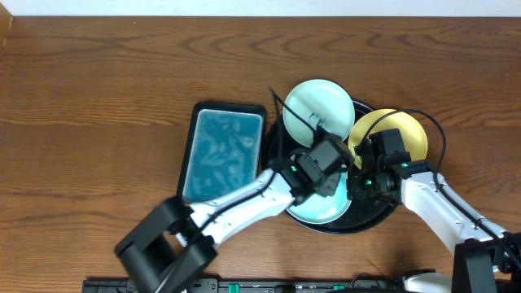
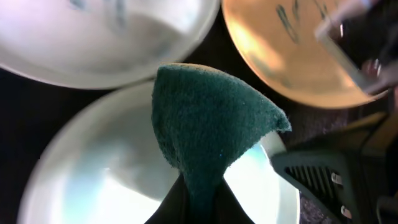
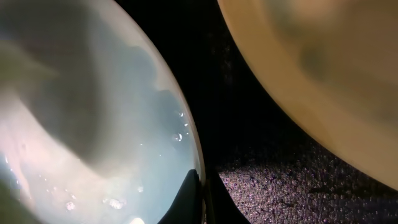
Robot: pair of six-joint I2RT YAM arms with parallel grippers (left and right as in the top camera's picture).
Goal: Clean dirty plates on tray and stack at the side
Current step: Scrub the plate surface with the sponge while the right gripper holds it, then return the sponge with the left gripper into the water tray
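Note:
Three plates lie on the black tray: a mint plate at the back, a yellow plate with teal marks at the right, and a wet mint plate at the front. My left gripper is shut on a dark green scrub pad, which hangs over the front mint plate. My right gripper is shut on that plate's rim, one finger inside and one outside. The yellow plate lies just beyond it.
A rectangular black-rimmed basin of blue water stands just left of the tray. Brown wood tabletop spreads to the left and behind. Both arms cross over the tray's front half, close to each other.

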